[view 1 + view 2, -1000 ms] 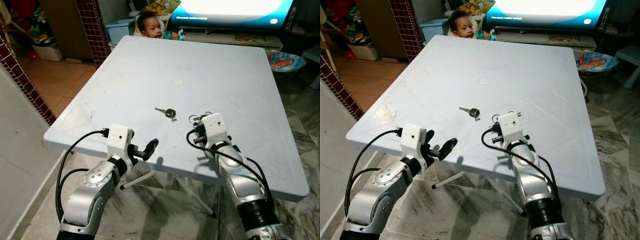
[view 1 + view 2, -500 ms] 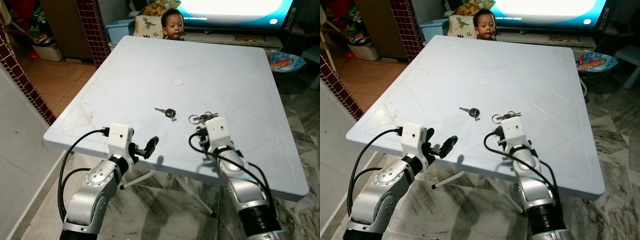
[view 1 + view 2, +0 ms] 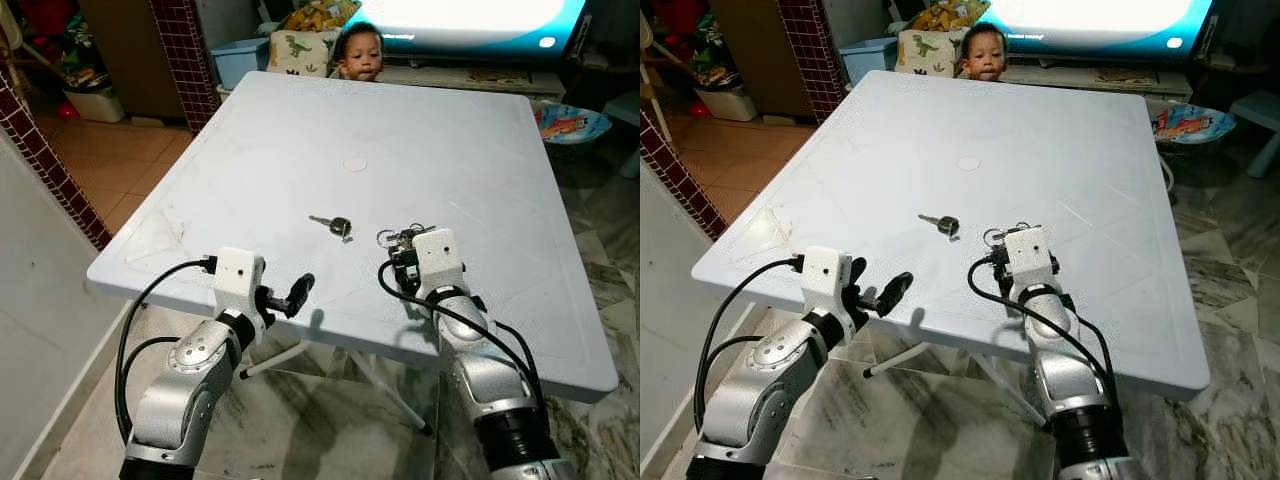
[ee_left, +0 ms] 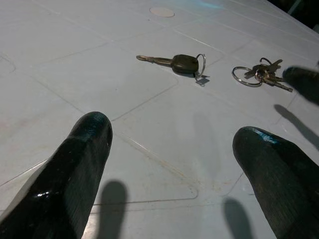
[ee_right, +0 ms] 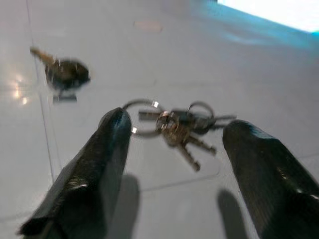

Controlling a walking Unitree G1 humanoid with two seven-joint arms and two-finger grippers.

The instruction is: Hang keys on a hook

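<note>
A bunch of keys on rings lies on the white table, right of centre. My right gripper hovers low just in front of the bunch, open, with the bunch of keys lying between and slightly beyond its two fingertips, untouched. A single key with a dark head lies a little to the left of the bunch. My left gripper is held open over the table's near edge with nothing in it; in its wrist view the single key and the bunch lie ahead.
A person looks over the table's far edge, in front of a bright screen. A brick pillar stands at the back left. A coloured bowl sits on the floor beyond the table's right side.
My right gripper drew back slightly, then edged forward again to the key bunch. The person behind the table has moved to the right. The left arm has hardly moved.
</note>
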